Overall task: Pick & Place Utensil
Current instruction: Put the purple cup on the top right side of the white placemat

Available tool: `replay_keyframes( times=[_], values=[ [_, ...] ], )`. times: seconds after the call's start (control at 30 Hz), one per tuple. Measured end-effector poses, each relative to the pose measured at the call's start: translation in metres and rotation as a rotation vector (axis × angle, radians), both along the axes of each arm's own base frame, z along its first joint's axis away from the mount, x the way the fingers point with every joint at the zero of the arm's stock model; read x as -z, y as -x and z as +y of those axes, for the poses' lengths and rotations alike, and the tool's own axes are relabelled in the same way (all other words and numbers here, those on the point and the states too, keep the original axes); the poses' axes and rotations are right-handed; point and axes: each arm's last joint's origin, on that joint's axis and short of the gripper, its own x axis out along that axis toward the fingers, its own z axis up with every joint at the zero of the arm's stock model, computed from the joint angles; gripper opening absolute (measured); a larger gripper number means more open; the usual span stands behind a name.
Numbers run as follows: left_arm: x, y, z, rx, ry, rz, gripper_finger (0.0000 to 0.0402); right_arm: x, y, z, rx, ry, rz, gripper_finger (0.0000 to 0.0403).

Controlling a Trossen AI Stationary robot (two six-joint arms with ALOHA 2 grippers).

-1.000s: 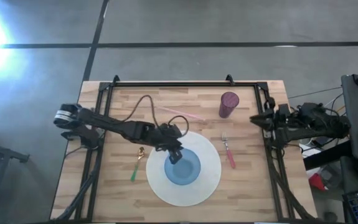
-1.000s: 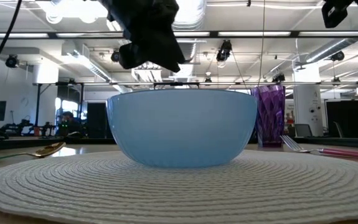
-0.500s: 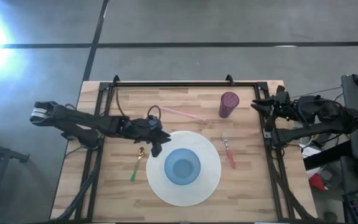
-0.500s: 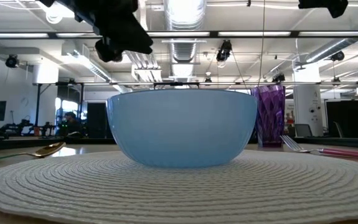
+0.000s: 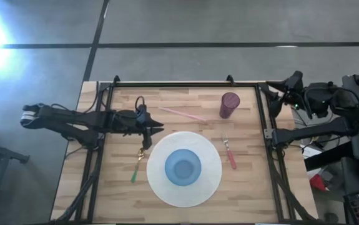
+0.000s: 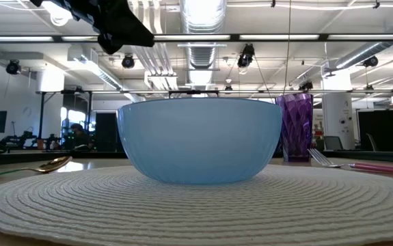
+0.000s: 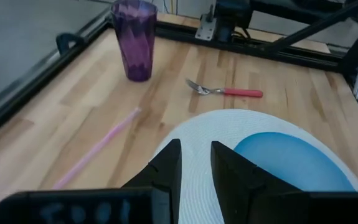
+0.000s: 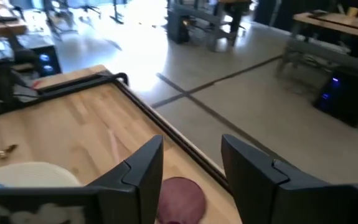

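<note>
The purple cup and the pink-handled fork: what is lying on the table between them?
Nothing. In the high view, only bare wood separates the purple cup from the pink-handled fork; the left wrist view shows the same.

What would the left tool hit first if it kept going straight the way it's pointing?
Probably the white placemat, then the blue bowl on it. The left tool points across them, though its height above the mat is unclear.

the bowl [image 5: 183,167] sits in the middle of the round placemat [image 5: 211,181] on the tabletop [image 5: 248,194]. the spoon [image 5: 137,165] lies left of the mat, the fork [image 5: 228,150] right, with the cup [image 5: 229,104] and straw [image 5: 184,114] behind.
</note>
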Motion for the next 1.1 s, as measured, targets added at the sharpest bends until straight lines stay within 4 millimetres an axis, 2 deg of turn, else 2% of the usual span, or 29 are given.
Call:
replay_keyframes(
  times=[0.27,0.53,0.8,1.0,1.1],
  values=[
    [-0.002,0.003,0.0,-0.001,-0.016,-0.006,0.0076,-0.005,0.002,-0.008,0.13,-0.007,0.074,0.0165],
    [0.001,0.004,0.001,0.003,-0.025,0.027,0.008,0.009,-0.032,-0.024,0.194,-0.102,0.178,0.0165],
    [0.001,0.004,0.001,0.004,-0.027,0.032,0.0081,0.024,-0.064,-0.054,0.256,-0.229,0.279,0.0165],
    [0.001,0.004,0.001,-0.003,-0.005,0.029,0.0081,0.036,-0.073,-0.085,0.349,-0.323,0.332,0.0164],
    [0.002,0.004,0.001,-0.011,0.012,0.034,0.0081,0.042,-0.076,-0.098,0.319,-0.399,0.341,0.0164]
  ],
)
